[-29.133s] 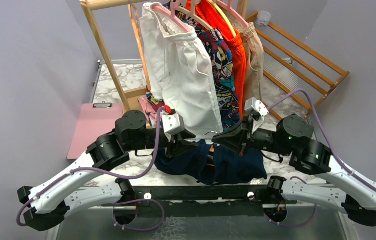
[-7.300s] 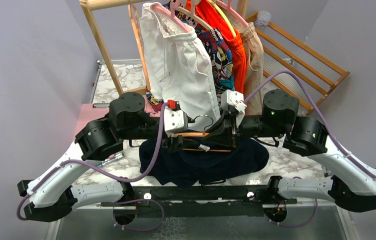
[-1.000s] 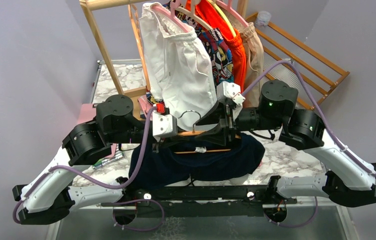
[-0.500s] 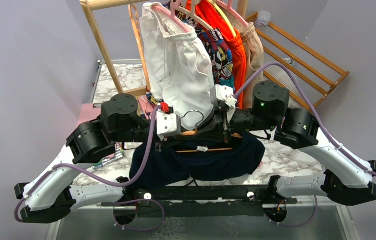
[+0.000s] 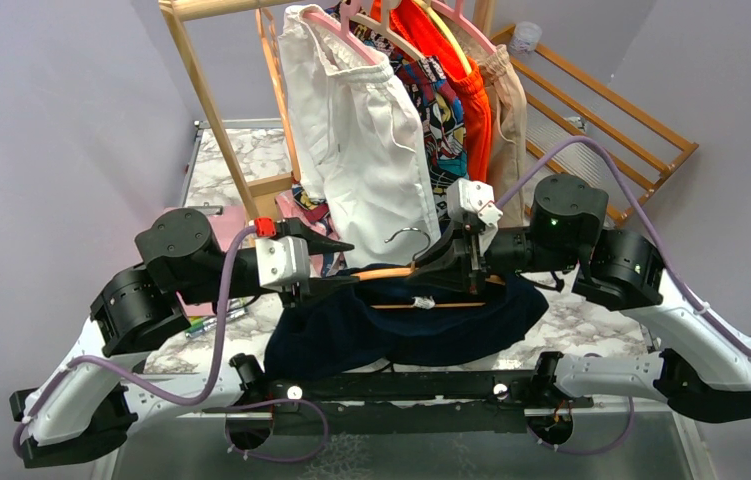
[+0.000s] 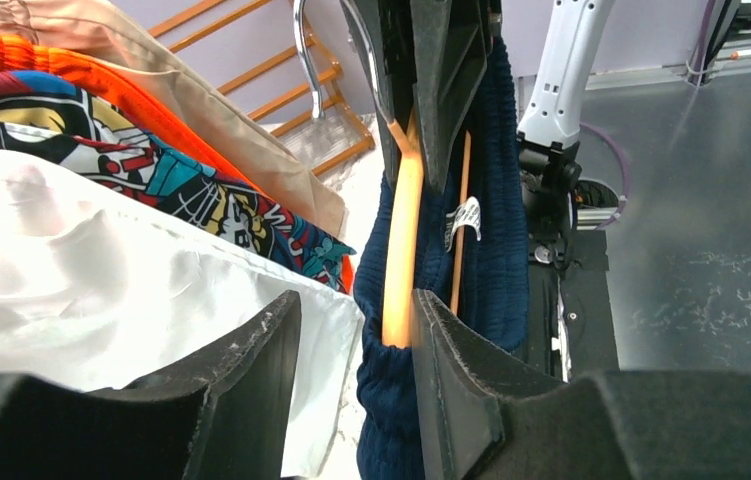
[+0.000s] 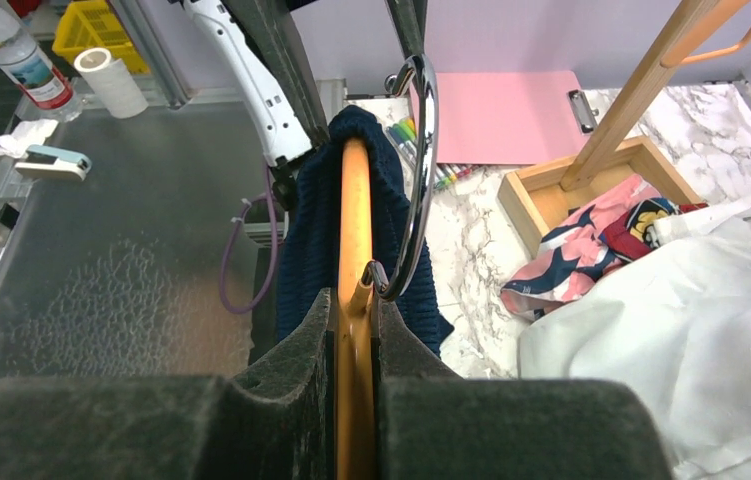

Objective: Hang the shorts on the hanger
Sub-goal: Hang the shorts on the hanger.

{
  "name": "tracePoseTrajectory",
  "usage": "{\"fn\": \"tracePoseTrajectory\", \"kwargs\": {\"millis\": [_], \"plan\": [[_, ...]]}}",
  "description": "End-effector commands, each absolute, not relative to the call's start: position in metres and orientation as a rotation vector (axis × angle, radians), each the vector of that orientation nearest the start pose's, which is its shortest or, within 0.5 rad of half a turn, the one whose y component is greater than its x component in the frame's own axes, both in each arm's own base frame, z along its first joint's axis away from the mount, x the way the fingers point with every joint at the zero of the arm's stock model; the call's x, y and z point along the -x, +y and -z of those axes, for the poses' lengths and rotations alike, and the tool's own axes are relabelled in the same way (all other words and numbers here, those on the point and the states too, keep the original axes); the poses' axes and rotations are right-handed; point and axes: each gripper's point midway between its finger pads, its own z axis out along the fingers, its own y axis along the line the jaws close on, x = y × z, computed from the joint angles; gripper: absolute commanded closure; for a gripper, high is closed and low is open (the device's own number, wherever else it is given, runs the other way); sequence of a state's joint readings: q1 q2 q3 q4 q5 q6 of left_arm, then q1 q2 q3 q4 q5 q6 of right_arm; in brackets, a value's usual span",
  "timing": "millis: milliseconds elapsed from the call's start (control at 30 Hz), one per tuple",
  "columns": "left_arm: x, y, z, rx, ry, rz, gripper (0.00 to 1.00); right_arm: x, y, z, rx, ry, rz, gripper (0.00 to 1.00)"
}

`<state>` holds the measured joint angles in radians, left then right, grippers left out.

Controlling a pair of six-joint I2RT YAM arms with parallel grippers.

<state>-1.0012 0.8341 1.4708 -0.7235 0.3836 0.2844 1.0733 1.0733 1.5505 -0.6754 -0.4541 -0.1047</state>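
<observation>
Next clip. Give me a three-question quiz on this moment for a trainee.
1. True or false: the right claw is clamped on the hanger.
2. The shorts are: A on the floor; B hanging from the hanger; C in a bag.
3. Fill in: the left claw stands ____.
Key: 1 true; 2 B; 3 open.

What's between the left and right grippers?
Top view: the hanger shoulder, with the shorts hanging on it, spans the gap. The left gripper is open, the right gripper shut on the hanger.
</observation>
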Motion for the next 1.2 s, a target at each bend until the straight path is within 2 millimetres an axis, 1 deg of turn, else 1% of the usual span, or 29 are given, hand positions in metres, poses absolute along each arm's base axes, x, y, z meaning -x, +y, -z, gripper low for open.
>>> {"fn": "tracePoseTrajectory", "kwargs": {"millis": [0,67,167,200,267,367,400,500,567,833,1033,1167], "plan": [[-0.092,-0.236,-0.431,-1.246,1.224,0.838,0.52,-0.08,0.299,-0.452,1.256,1.263,-1.099,0.99],[-0.09,-0.237,-0.43,-1.255,1.223,0.847,0.48,-0.079,0.299,-0.453,1.257,1.261,-1.104,0.99],[-0.088,-0.241,-0.437,-1.26,1.205,0.865,0.37,-0.078,0.3,-0.453,1.263,1.26,-1.114,0.99],[-0.088,-0.242,-0.442,-1.259,1.192,0.874,0.35,-0.078,0.3,-0.452,1.265,1.261,-1.116,0.99],[-0.086,-0.246,-0.446,-1.265,1.178,0.893,0.35,-0.078,0.301,-0.452,1.264,1.26,-1.119,0.99],[-0.086,-0.251,-0.442,-1.284,1.187,0.908,0.41,-0.077,0.301,-0.453,1.259,1.253,-1.123,0.99],[-0.086,-0.252,-0.438,-1.29,1.196,0.91,0.45,-0.078,0.301,-0.454,1.255,1.251,-1.12,0.99],[-0.086,-0.249,-0.429,-1.295,1.214,0.896,0.63,-0.077,0.298,-0.458,1.245,1.243,-1.115,0.99],[-0.087,-0.242,-0.426,-1.283,1.223,0.873,0.69,-0.077,0.295,-0.462,1.239,1.237,-1.109,0.99],[-0.088,-0.222,-0.41,-1.249,1.294,0.82,0.7,-0.075,0.284,-0.48,1.199,1.192,-1.096,0.99],[-0.085,-0.209,-0.414,-1.212,1.304,0.805,0.7,-0.071,0.278,-0.492,1.181,1.162,-1.105,0.99],[-0.083,-0.205,-0.415,-1.202,1.313,0.811,0.71,-0.069,0.276,-0.497,1.171,1.146,-1.119,0.99]]}}
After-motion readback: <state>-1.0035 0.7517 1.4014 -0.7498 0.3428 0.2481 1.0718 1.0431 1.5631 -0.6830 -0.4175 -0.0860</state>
